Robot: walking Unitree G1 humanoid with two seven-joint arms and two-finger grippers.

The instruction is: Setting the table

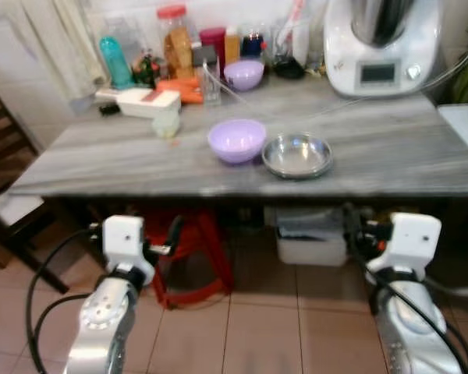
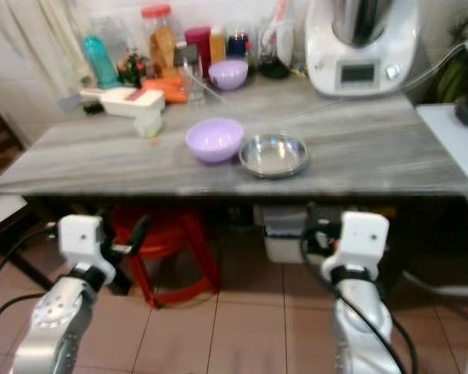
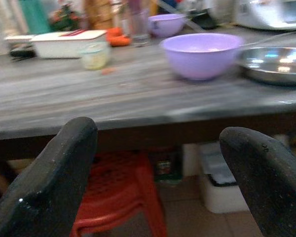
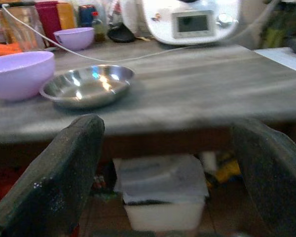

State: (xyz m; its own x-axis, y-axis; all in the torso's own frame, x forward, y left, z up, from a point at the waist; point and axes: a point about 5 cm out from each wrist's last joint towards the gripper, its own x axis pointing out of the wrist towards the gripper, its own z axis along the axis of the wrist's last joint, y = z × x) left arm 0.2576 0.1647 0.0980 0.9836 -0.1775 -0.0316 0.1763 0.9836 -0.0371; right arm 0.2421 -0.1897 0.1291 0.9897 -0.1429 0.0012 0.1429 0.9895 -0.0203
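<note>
Both grippers — left gripper (image 3: 158, 173) and right gripper (image 4: 167, 173) — hung wide apart, holding nothing, in front of the table (image 1: 390, 156) edge.

A light purple bowl (image 1: 236, 140) sits right side up on the grey table (image 1: 390, 148), close to the front edge and near the middle. It looks empty. Just beside it, on its right, lies a shiny metal dish (image 1: 297, 155). The dish is round, low and flat on the table, and looks empty too. A second purple bowl (image 1: 243, 75), the same colour, stands upright far back on the table among the jars.
</note>
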